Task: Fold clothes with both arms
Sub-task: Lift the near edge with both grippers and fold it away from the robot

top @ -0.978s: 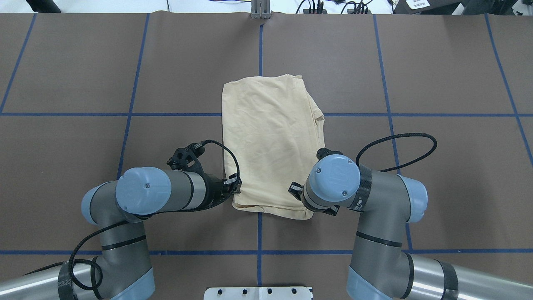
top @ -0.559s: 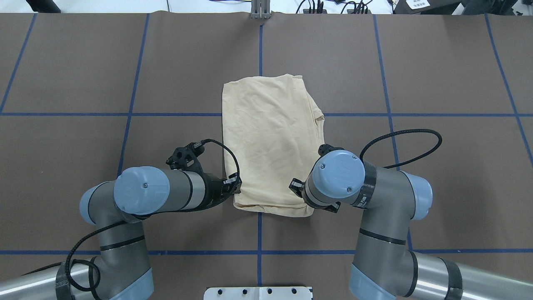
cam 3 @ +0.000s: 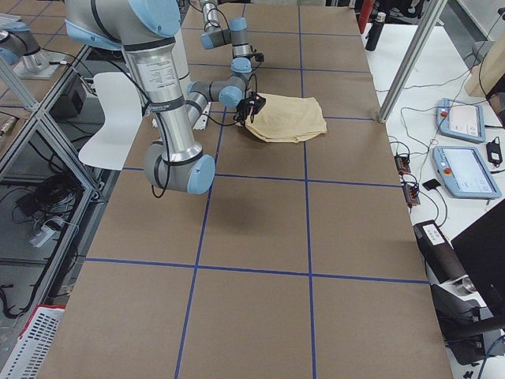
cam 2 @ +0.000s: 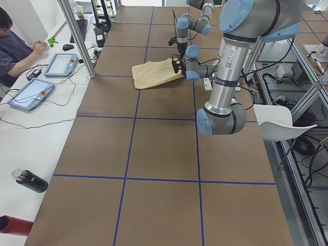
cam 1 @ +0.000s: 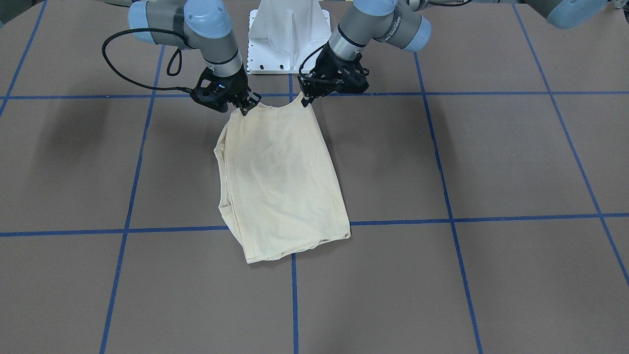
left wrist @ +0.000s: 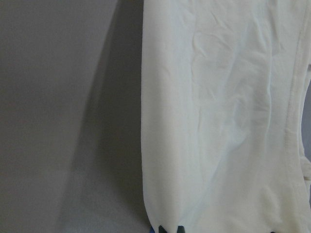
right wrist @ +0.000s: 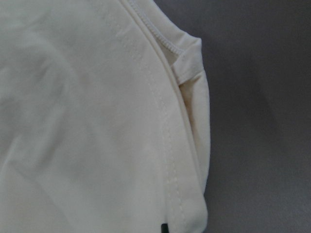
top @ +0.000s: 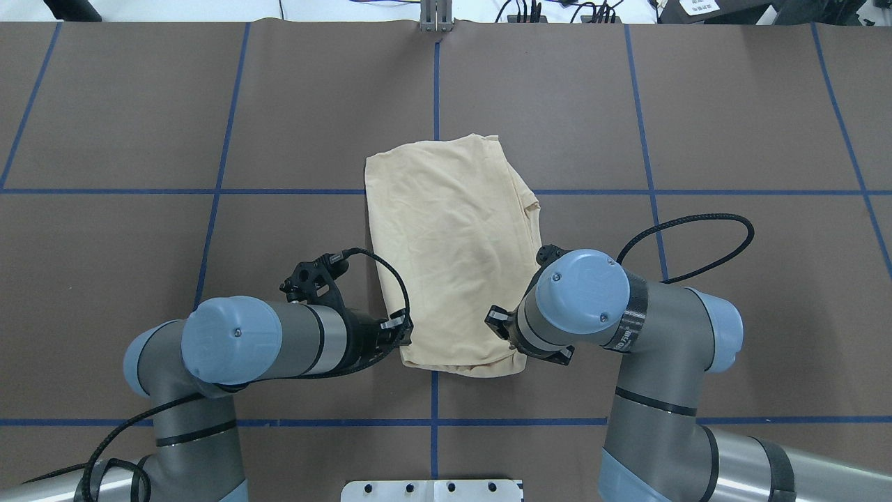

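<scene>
Shirt [top: 453, 237] lies on surface [top: 139, 104] w/ long axis near-to-far in overhead view — left end effector [cam 1: 306, 101] & right end effector [cam 1: 244, 110] each pinch a near corner.

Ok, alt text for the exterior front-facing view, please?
The left gripper and right gripper each pinch a corner of the folded cream T-shirt, holding its robot-side edge raised off the brown blue-taped table. The rest lies flat.
</scene>
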